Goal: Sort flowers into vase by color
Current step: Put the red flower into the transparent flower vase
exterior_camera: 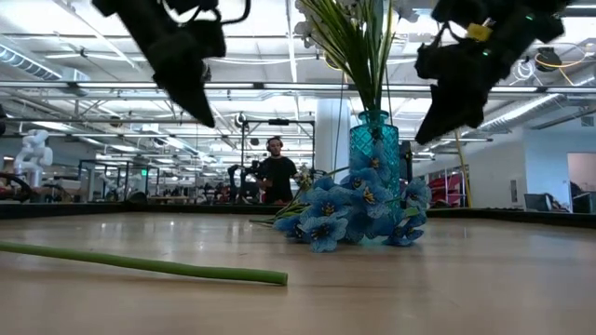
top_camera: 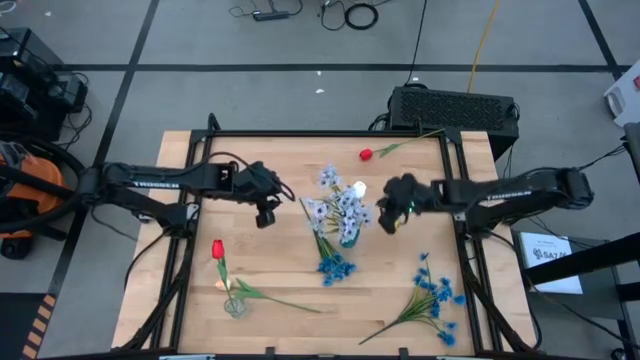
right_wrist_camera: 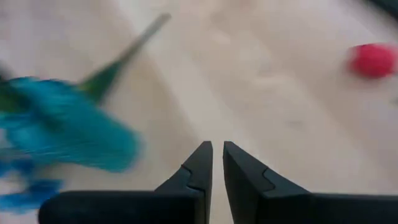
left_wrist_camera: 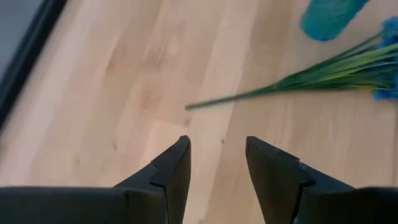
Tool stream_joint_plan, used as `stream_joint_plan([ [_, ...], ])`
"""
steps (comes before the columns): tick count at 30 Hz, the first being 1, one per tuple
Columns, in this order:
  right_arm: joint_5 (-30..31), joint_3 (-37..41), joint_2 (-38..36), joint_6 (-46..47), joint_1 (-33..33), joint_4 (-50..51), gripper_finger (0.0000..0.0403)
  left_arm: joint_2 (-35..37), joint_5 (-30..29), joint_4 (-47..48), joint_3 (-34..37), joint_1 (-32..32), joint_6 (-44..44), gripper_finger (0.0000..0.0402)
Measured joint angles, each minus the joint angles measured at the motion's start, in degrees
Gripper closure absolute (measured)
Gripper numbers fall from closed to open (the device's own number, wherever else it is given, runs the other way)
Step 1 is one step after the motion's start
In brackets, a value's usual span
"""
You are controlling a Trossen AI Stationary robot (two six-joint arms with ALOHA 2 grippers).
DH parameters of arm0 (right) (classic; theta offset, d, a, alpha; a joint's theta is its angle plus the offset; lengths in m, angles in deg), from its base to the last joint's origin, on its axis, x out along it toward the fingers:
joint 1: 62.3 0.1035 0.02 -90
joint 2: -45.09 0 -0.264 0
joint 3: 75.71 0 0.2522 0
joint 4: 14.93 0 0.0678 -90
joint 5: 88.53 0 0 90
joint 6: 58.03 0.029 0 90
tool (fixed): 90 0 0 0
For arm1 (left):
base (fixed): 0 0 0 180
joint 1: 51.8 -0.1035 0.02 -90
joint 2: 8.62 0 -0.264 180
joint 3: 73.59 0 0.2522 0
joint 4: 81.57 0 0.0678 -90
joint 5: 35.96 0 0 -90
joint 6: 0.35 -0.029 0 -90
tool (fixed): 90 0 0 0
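Observation:
A teal glass vase (top_camera: 348, 238) (exterior_camera: 374, 140) stands mid-table and holds pale grey-blue sprays (top_camera: 336, 198); a cream-white bloom (top_camera: 358, 188) shows beside them. One bright blue spray (top_camera: 331, 266) (exterior_camera: 352, 216) lies flat against the vase's foot, and its stem (left_wrist_camera: 249, 94) points toward my left gripper. Another bright blue spray (top_camera: 432, 296) lies near the right edge. A red tulip (top_camera: 217, 248) stands in a small clear vase (top_camera: 235, 306). A second red tulip (top_camera: 366, 154) (right_wrist_camera: 373, 60) lies at the far edge. My left gripper (top_camera: 266, 214) (left_wrist_camera: 217, 163) hovers open, left of the teal vase. My right gripper (top_camera: 389, 221) (right_wrist_camera: 217, 163) hovers shut to its right.
A loose green stem (top_camera: 285, 301) (exterior_camera: 149, 265) lies on the table by the clear vase, near the front edge. A black frame rail (top_camera: 330, 133) borders the table's far side. In the room behind, a person (exterior_camera: 277, 172) stands far off.

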Motion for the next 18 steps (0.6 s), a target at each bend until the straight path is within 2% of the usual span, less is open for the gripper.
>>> stream_joint_plan([
  [5, -0.72, -8.98, 1.32, -8.65, -12.9, 11.0, 0.0371, 3.84, -0.43, -4.7, 9.12, 0.04, 10.2, 0.0242],
  [10, -11.1, -14.74, 5.43, -17.03, -27.75, 13.78, 0.0371, 8.68, -1.02, -11.23, 15.73, 0.24, 18.92, 0.0242],
  [14, -13.75, -20.26, 12.27, -22.56, -37.13, 18.77, 0.0371, 10.79, -1.48, -13.49, 16.68, 0.27, 22.57, 0.0242],
  [18, -13.4, -26.84, 20.66, -30.66, -42.06, 24.05, 0.0371, 11.29, -1.56, -15.4, 16.72, 0.26, 22.66, 0.0242],
])
